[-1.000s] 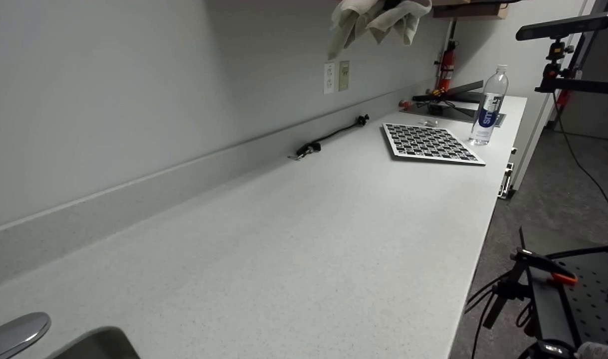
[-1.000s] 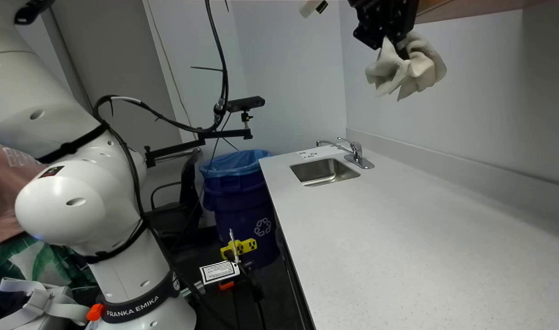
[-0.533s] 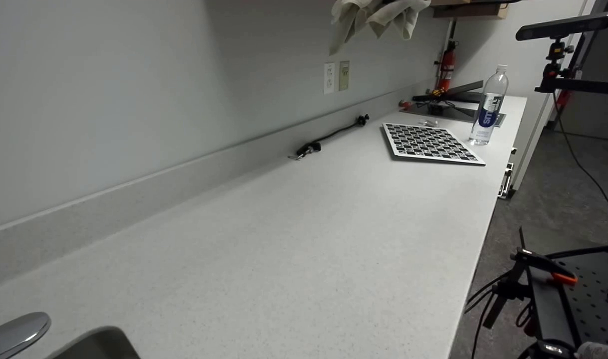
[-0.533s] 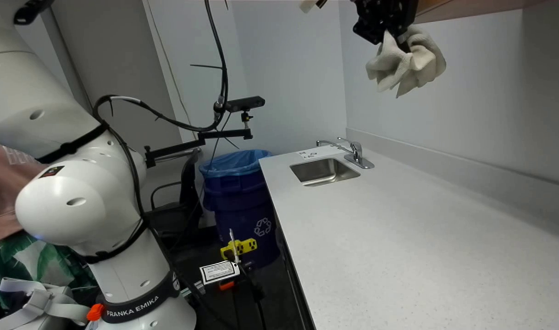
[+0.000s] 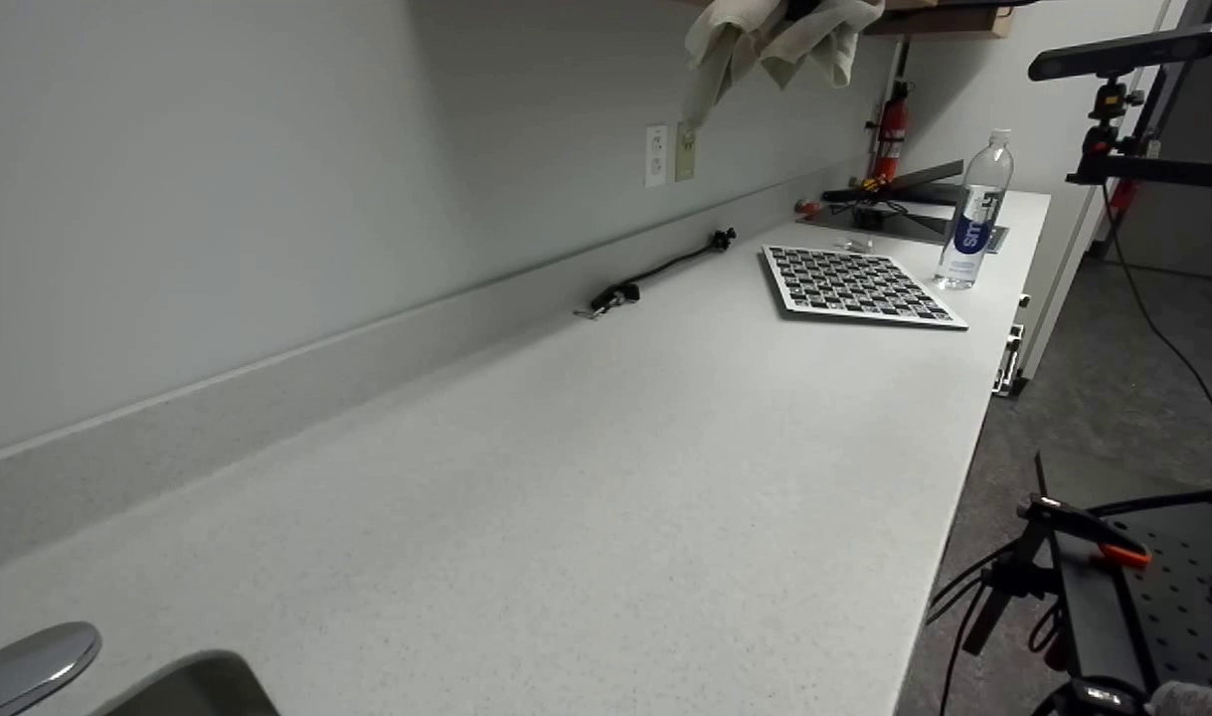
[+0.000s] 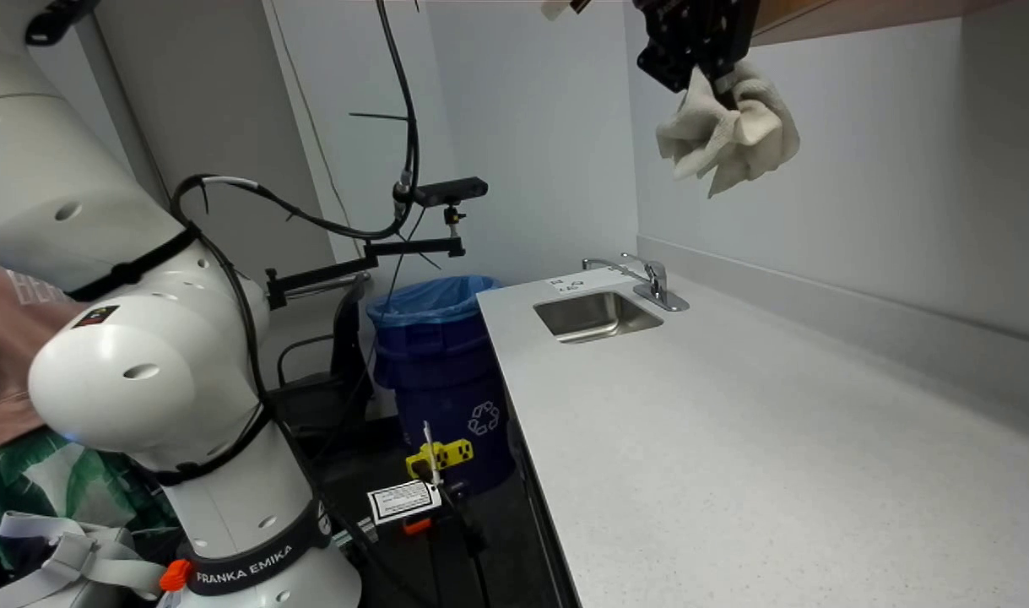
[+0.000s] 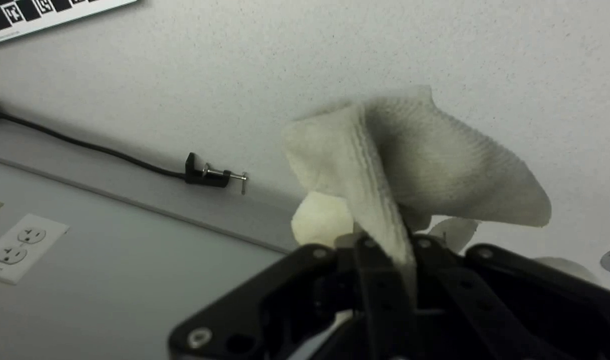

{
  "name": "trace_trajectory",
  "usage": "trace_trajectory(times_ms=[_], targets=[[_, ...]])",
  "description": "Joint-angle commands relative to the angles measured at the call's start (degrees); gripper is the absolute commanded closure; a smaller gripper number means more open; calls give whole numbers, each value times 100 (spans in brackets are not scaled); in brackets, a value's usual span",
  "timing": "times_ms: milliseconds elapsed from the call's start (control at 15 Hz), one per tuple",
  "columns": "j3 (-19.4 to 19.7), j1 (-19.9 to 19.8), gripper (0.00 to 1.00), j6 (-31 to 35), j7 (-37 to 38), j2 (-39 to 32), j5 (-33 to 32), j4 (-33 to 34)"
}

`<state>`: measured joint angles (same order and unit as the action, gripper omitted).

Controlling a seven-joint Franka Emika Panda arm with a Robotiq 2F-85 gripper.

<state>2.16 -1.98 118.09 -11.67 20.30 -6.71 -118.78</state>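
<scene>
Cloth (image 6: 738,139), pinched in the claw (image 7: 396,245), has just dipped a bit and moved away from the wall (image 5: 218,179) (it hangs high over the surface (image 6: 733,464)), so it's still being carried.

Showing soft, matt, finely ribbed fabric in the crumpled cream cloth (image 7: 435,165), and a dull finish with bright metal screw heads (image 7: 199,337) on the black two-fingered gripper (image 7: 397,250). Looking smooth and faintly speckled on the long pale grey stone-like countertop (image 6: 733,439), gleaming as glossy chrome on the curved silver tap (image 6: 656,280) and satin steel in the rectangular grey sink (image 6: 603,317). Shining in clear plastic on the transparent bottle (image 5: 977,211), appearing sleek on the rounded white robot arm (image 6: 113,367), and wrinkling as slick plastic in the blue bin liner (image 6: 434,299).
</scene>
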Motion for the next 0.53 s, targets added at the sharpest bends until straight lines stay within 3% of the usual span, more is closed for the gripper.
trace_trajectory(times_ms=[0,200,267,467], targets=[[50,79,98,-522,-170,4,34,254],[79,114,98,-1018,-286,-28,134,401],[36,51,94,-605,-39,-6,1,165],[37,58,98,-794,-107,51,0,173]])
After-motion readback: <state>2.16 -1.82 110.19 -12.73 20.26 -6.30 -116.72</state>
